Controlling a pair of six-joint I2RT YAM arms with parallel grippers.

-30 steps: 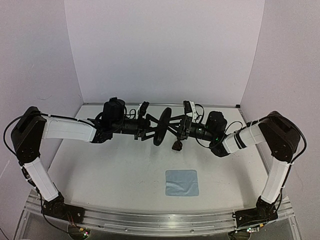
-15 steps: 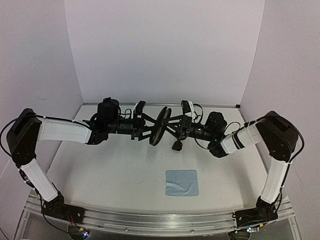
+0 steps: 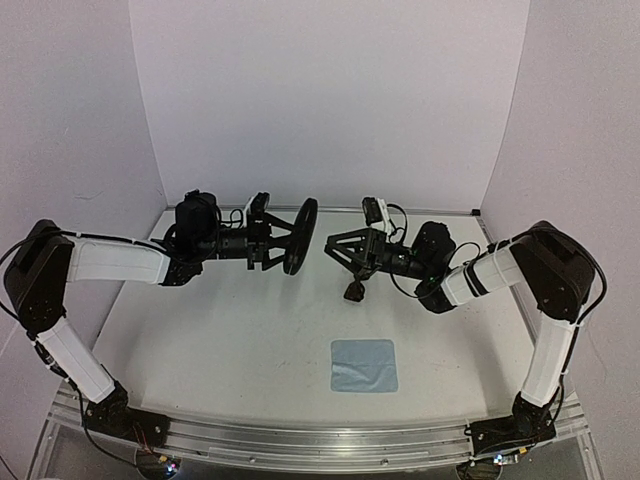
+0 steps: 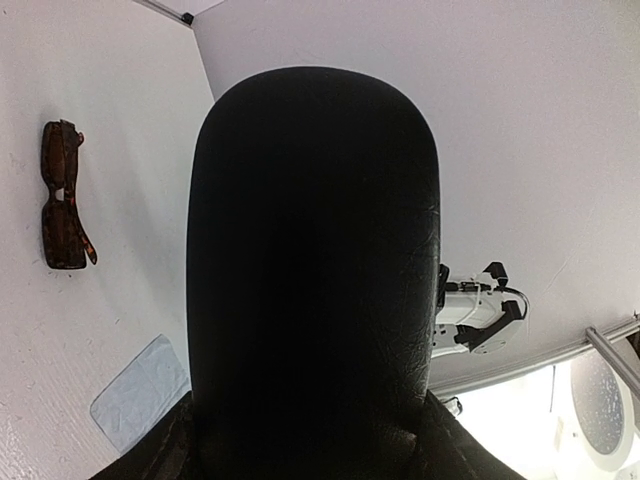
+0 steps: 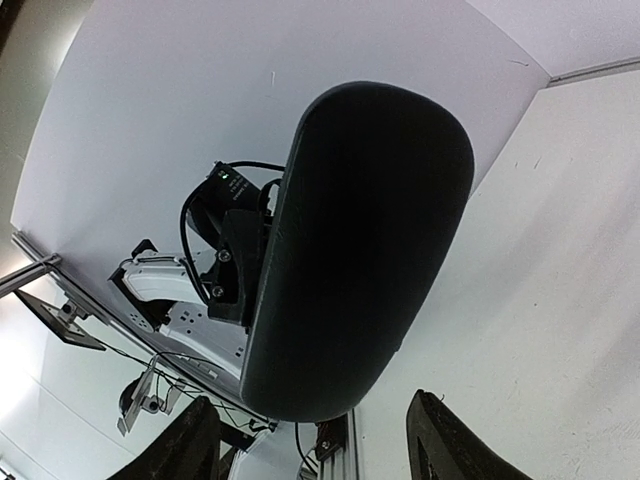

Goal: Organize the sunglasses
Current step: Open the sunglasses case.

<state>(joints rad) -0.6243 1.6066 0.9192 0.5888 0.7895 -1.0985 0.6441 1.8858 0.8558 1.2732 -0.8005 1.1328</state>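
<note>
On table [image 3: 220,330], sunglasses [image 4: 62,195], left claw [image 3: 281,240] clamping black case [image 3: 300,234]

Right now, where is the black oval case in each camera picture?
Top external: the black oval case stands edge-on left of centre, held up by the left arm.
Left wrist: it fills the middle.
Right wrist: centre, tilted.
Shared landmark: the blue cloth, in top external and left wrist only.

Two arms, white and black.
White shells are worn on the long links of the left arm [image 3: 115,262] and right arm [image 3: 480,275]; joints and wrists are finished black, with thin black cables [image 5: 184,220] looped alongside.
</note>
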